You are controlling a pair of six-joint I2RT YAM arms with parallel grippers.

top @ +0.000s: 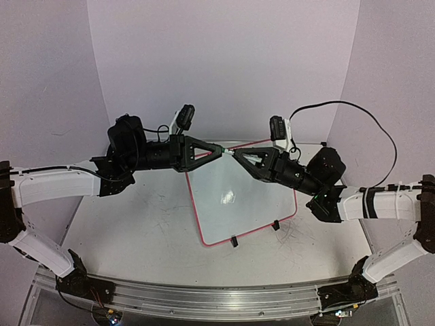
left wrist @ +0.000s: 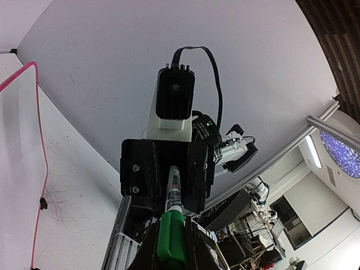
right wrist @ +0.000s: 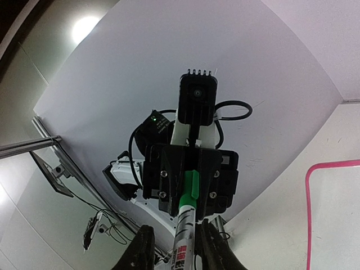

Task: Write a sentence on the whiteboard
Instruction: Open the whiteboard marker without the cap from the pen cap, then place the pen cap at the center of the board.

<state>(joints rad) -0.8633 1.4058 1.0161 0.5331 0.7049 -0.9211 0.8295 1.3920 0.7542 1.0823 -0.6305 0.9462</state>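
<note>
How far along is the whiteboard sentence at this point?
Done: nothing yet; the whiteboard looks blank. In hand: above it, the left gripper is shut on the green cap, with the marker lying inside the right gripper, grip unclear. Left: pulling the cap off, then writing the whole sentence.

No legible text or labels.

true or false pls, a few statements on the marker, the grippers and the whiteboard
1. The whiteboard has a red-pink frame. True.
2. The marker lies on the table. False: it is up in the air between the two grippers.
3. The left gripper is empty. False: it is shut on the marker's green cap.
4. The right gripper points at the left gripper, tip to tip. True.
</note>
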